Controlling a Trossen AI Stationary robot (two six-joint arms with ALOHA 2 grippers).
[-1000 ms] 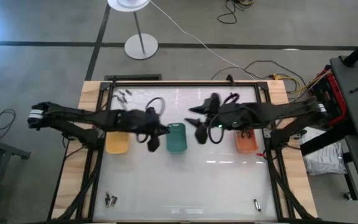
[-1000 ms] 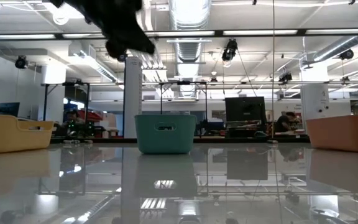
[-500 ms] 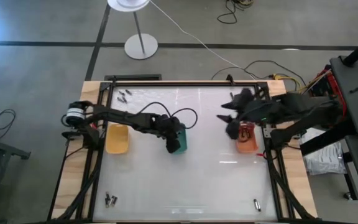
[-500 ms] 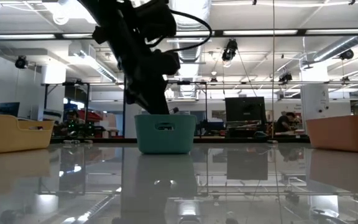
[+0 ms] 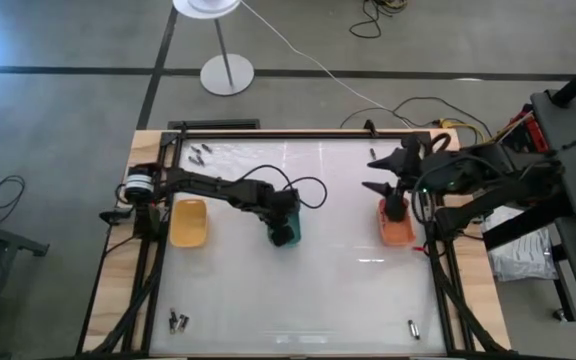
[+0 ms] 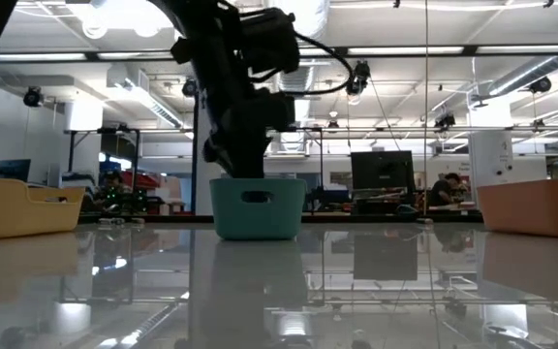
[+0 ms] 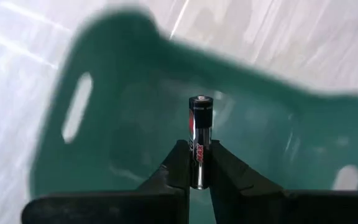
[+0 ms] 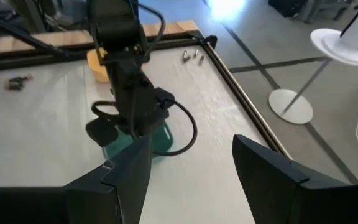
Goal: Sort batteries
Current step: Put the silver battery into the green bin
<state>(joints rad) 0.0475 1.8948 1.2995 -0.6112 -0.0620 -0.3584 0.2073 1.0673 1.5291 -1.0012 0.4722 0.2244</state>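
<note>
The left gripper [image 7: 197, 163] pinches a battery [image 7: 200, 147] upright over the green tray [image 5: 285, 232], seemingly to drop it in, while the right gripper [image 5: 396, 203] hangs with fingers apart above the orange tray [image 5: 398, 231].

Black-and-red battery [image 7: 200, 140] stands upright, pinched between jaws over teal tray.

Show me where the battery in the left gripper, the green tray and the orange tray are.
battery [image 7: 201, 134]: left wrist view, middle of its body.
green tray [image 6: 257, 215]: low view, front wall.
orange tray [image 5: 399, 234]: high view, bare near end.
left gripper [image 7: 195, 163]: left wrist view, between fingertips.
</note>
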